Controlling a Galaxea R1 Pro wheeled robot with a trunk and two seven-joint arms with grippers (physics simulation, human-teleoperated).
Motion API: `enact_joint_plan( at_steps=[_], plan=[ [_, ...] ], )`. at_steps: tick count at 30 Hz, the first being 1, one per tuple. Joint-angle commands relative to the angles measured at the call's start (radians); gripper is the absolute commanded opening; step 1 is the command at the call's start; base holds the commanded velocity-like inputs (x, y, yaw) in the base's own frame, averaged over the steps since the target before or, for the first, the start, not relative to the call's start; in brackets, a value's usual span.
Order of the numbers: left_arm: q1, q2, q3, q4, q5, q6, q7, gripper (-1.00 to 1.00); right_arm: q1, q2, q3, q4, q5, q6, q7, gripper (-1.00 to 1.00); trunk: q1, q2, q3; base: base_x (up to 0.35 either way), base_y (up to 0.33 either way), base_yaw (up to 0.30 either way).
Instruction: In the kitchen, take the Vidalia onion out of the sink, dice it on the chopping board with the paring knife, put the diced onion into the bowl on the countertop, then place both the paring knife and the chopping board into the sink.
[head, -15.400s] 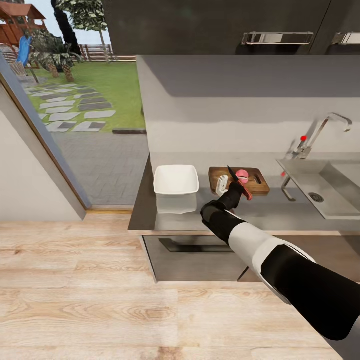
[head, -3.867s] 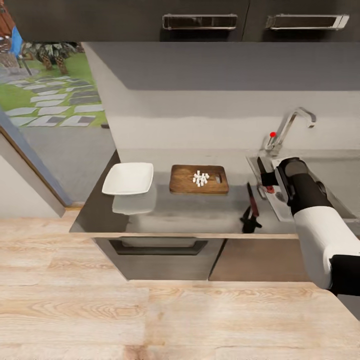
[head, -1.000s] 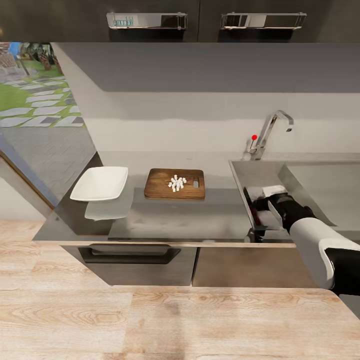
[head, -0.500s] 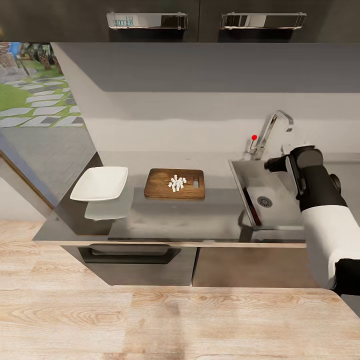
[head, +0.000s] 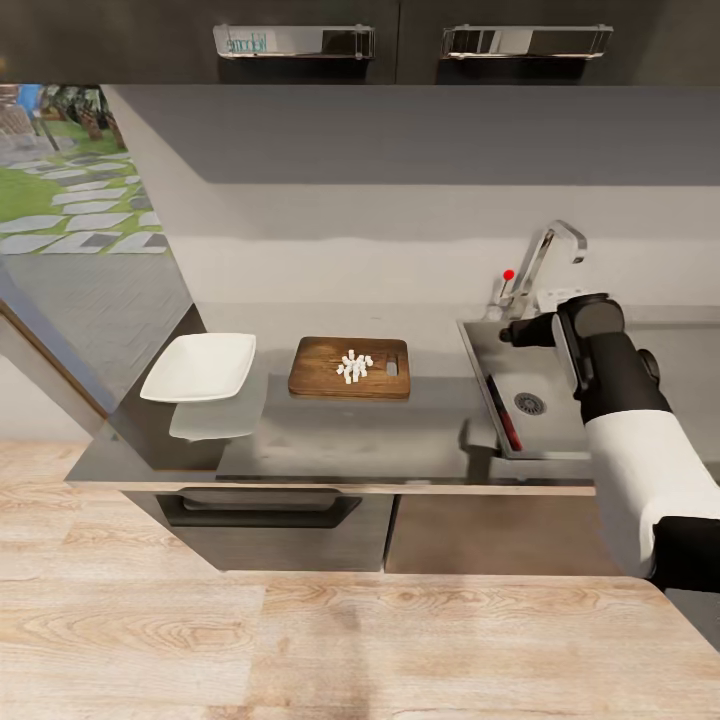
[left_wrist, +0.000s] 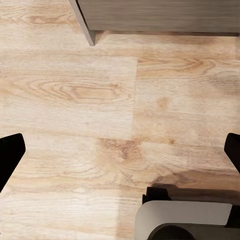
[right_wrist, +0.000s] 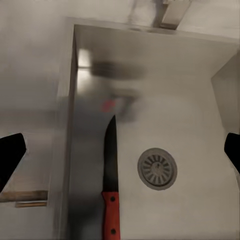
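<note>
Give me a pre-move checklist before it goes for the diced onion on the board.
1. Paring knife lying in the sink, beside the drain: ok.
2. Right gripper open and empty above the basin: ok.
3. Diced onion in a pile on the chopping board: ok; transfer not yet done.
4. Bowl on the countertop, beside the board, nothing in it: ok.
5. Left gripper open, facing the wooden floor: ok.
6. Right arm's reach to the board from here: cannot tell.
</note>
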Motion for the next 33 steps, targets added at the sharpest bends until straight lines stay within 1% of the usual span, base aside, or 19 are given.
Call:
enact_joint_plan(
  at_steps=[1,4,6,9,11,14,16,23,33],
  plan=[
    [-0.002,0.001,-0.002,0.004,0.005,-0.006,-0.002,1.00,-0.001,0.006,-0.001,-0.001,0.014,0.004,0.009,1.00,0.000,-0.001,-0.001,0.000,0.000,0.000],
    [-0.002,0.002,-0.001,0.004,0.005,-0.006,-0.002,1.00,-0.001,0.011,0.000,-0.002,0.017,0.002,-0.008,1.00,0.000,-0.001,-0.001,0.000,0.000,0.000],
    [-0.002,0.002,0.000,0.004,0.005,-0.006,-0.002,1.00,-0.001,0.013,0.000,-0.002,0.017,0.001,-0.037,1.00,0.000,-0.001,-0.001,0.000,0.000,0.000],
    [-0.002,0.003,0.000,0.004,0.005,-0.006,-0.004,1.00,-0.001,0.012,0.000,-0.002,0.018,-0.002,-0.074,1.00,0.000,-0.001,-0.001,0.000,0.000,0.000],
    [-0.002,0.001,0.000,0.003,0.005,-0.006,-0.004,1.00,0.000,0.010,0.000,0.002,0.018,-0.013,-0.085,1.00,0.000,-0.001,-0.001,0.000,0.000,0.000],
    [-0.002,-0.002,0.000,0.003,0.004,-0.007,-0.005,1.00,-0.001,0.008,-0.001,0.012,0.017,-0.064,-0.096,1.00,0.000,-0.001,-0.001,0.005,0.000,0.000],
    [-0.002,0.001,-0.001,0.003,0.005,-0.007,-0.007,1.00,-0.001,0.007,-0.002,0.016,0.018,-0.088,-0.099,1.00,0.000,-0.001,-0.001,0.107,0.079,0.000],
    [-0.002,0.005,-0.003,0.004,0.004,-0.007,-0.010,1.00,-0.001,0.011,0.000,0.020,0.014,-0.105,-0.101,1.00,0.000,-0.001,-0.001,0.166,0.209,0.000],
    [-0.001,0.006,-0.003,0.004,0.004,-0.008,-0.012,1.00,-0.001,0.010,0.000,0.043,0.015,-0.105,-0.101,1.00,0.000,-0.001,-0.001,-0.009,0.290,0.000]
  ],
)
